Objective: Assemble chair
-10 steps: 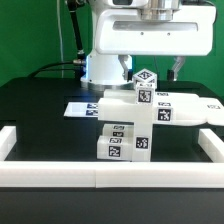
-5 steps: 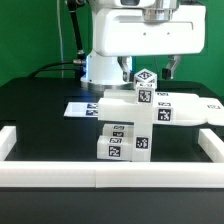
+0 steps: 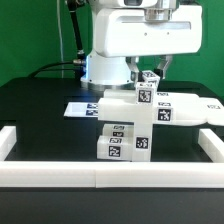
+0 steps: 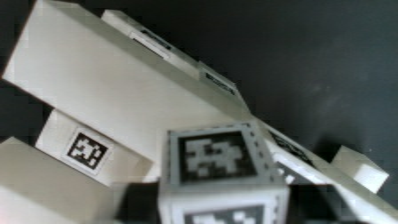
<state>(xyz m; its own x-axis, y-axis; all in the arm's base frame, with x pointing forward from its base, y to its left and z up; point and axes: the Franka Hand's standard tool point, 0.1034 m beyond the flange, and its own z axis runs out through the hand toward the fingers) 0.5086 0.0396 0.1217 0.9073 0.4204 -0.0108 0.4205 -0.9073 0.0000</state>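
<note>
- Exterior view: chair stands on the black desk, near the marker board; claw straddles its top post.
- Wrist view: post's tagged top face close up; whether the claw clamps cannot be told.

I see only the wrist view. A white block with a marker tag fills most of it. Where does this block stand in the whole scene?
Observer: It is the post at the top of the chair, upright, the highest part of the white stack.
Operator: Is the gripper around it?
Observer: The gripper hangs right over the post, with a finger on each side of its top. I cannot tell whether they press it.
Operator: What lies near the chair?
Observer: The marker board lies flat on the black table, at the exterior view's left of the chair.
</note>
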